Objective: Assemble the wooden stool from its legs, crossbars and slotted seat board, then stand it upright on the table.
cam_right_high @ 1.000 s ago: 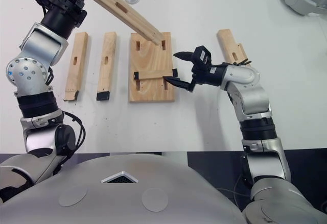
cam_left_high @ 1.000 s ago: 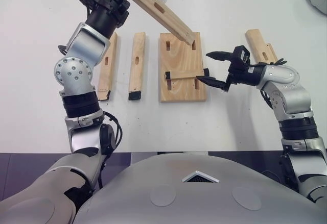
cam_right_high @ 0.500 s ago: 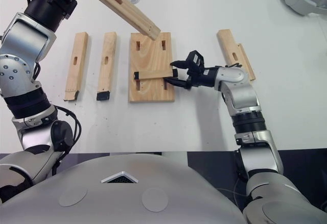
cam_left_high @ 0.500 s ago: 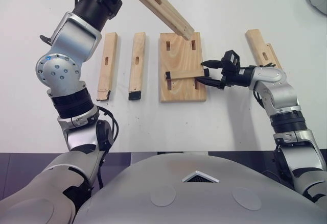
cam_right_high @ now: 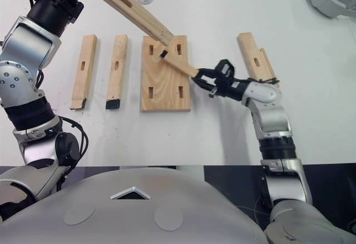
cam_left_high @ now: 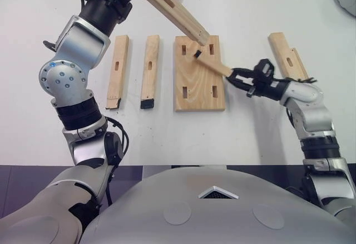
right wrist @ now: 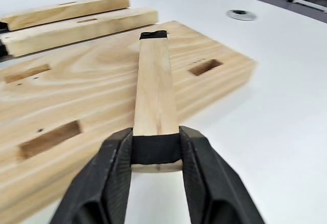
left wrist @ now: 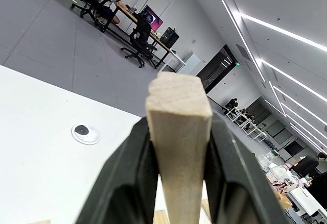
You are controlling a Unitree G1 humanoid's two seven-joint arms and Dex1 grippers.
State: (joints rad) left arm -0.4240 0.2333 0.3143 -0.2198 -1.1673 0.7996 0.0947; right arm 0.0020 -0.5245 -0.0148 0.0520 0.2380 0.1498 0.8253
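Right gripper (cam_left_high: pixel 238 78) is clamped on the black-wrapped end of a crossbar (cam_left_high: pixel 212 65). The bar's other end reaches over the seat board (cam_left_high: pixel 194 91) near its far right slot, though I cannot tell whether it touches the wood. Left gripper (left wrist: pixel 179 152) is closed on the upper end of a long leg (cam_left_high: pixel 178 13), which slants down so that its low end sits just beside the crossbar's tip. Both pieces look like stiff, light softwood — rigid and unlikely to bend. Each is pinched at one extreme end, so it could probably pivot in the jaws if its free end catches a slot edge. A hold nearer the middle would likely steady the leg. The crossbar's dark wrap seems to give better friction than bare wood. The board lies flat at the middle of the table (cam_left_high: pixel 250 135). Two more legs (cam_left_high: pixel 118 69) (cam_left_high: pixel 149 69) lie parallel toward the left edge, and a fourth (cam_left_high: pixel 281 52) lies toward the right edge with a thinner strip (cam_left_high: pixel 300 66) touching it. Bare surface runs along the near edge — the tight spot is over the far right slot, where both held pieces meet.
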